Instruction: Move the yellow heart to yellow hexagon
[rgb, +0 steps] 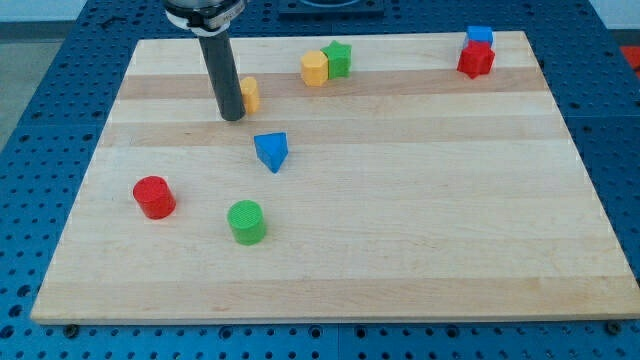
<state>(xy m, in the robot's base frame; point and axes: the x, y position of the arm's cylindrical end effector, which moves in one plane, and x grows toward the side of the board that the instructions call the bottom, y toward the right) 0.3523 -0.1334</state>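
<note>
The yellow heart (250, 94) lies near the view's top left, partly hidden behind my rod. My tip (232, 116) rests on the board touching the heart's left side. The yellow hexagon (314, 69) sits to the heart's right, nearer the view's top, with a green star (338, 58) touching its right side.
A blue triangle (271, 151) lies just below and right of my tip. A red cylinder (154, 196) and a green cylinder (246, 221) sit at the lower left. A red block (476, 60) with a blue block (480, 36) behind it sits at the top right. The wooden board (400, 220) lies on a blue perforated table.
</note>
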